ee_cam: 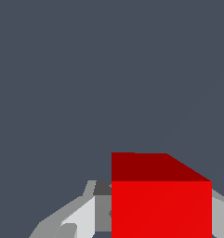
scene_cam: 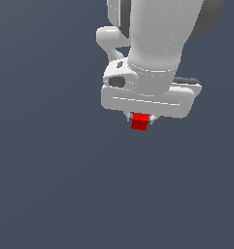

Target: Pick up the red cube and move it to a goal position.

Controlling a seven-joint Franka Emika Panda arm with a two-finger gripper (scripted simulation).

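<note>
Background: a flat, dark blue-grey field fills both views. It has no lines, no marks and no edges that I can see, so I cannot tell floor from wall.

Open room: lots of bare space on every side of the arm in the exterior view — most of all below it and toward the exterior view's left.

Robot arm [scene_cam: 155, 44]: big, white and smooth, with round, fat shapes like tubes. It comes in from the top of the exterior view. A dark grey part shows behind it at the top.

Hand block [scene_cam: 147, 99]: a wide white bar with rounded corners, under the round wrist. It has a dark hole on the side toward the exterior view's left.

Claw [scene_cam: 140, 118]: small and mostly hidden under the bar. Its fingers [ee_cam: 83, 216] are light grey and white with flat sides. The claw is closed snug on the red cube — one finger shows on each side of it in the wrist view.

Red cube [scene_cam: 139, 121]: tiny, bright red, plain flat faces and sharp corners. It sits between the fingers, just under the hand block. In the wrist view [ee_cam: 161, 204] it looks large, with one bright face and one darker face.
</note>
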